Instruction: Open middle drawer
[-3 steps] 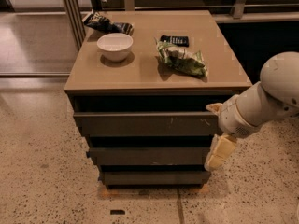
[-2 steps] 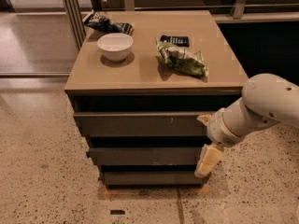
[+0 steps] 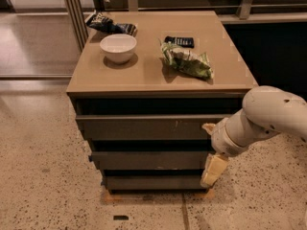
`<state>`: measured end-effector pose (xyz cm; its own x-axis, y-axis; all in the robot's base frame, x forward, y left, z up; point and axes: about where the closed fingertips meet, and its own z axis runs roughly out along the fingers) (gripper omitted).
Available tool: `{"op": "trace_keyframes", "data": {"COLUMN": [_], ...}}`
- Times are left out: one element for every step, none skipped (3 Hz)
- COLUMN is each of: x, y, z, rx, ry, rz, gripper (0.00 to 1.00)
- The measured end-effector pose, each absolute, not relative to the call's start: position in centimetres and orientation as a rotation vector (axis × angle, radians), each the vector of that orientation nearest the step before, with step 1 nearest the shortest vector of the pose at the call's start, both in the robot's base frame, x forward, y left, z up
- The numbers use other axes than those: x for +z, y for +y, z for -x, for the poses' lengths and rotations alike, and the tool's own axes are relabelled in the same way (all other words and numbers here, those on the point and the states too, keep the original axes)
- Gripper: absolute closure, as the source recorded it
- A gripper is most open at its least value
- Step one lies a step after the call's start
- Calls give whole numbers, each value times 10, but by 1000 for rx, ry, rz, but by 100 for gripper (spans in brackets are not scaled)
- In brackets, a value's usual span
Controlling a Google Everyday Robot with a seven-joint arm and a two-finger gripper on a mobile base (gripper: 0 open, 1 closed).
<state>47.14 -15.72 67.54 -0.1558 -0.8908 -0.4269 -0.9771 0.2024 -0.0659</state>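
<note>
Cream-coloured gripper (image 3: 209, 154), at the cabinet's right front corner, as I see it from the one camera. Its two fingers (image 3: 214, 169) stand spread: the short upper tip lies at the right end of the top drawer (image 3: 144, 127), while the longer lower one hangs down over the right end of the bottom drawer (image 3: 151, 181). Nothing is pinched between them. I cannot tell whether either finger touches a front. Behind the gripper, the rounded white arm (image 3: 268, 116) enters from the right edge.

The middle drawer (image 3: 148, 160) lies between the spread fingers, second of three stacked fronts. It is a long, flat, dark grey-brown panel with no handle, running the width of the cabinet (image 3: 144, 78). A black gap shows above it and another below. The top drawer carries small white scratch marks right of centre; the bottom drawer looks the smallest and plain.

On the tan cabinet top I see a white bowl (image 3: 118, 47) at the left, a green snack bag (image 3: 188, 61) right of it, a dark flat packet (image 3: 179, 41) just behind that bag, and a black-and-white bag (image 3: 109, 25) at the back left corner. The cabinet stands on a speckled floor (image 3: 43, 176).
</note>
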Motion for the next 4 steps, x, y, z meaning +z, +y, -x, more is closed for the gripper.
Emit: {"op": "trace_keyframes", "data": {"x": [629, 577, 526, 519], "y": [-159, -156, -151, -149], "z": [-467, -465, -467, -468], "rx": [280, 266, 290, 299], "ry": [2114, 2090, 2073, 2074], "rz": [1776, 1781, 1760, 1748], "gripper": [0, 0, 0, 0]}}
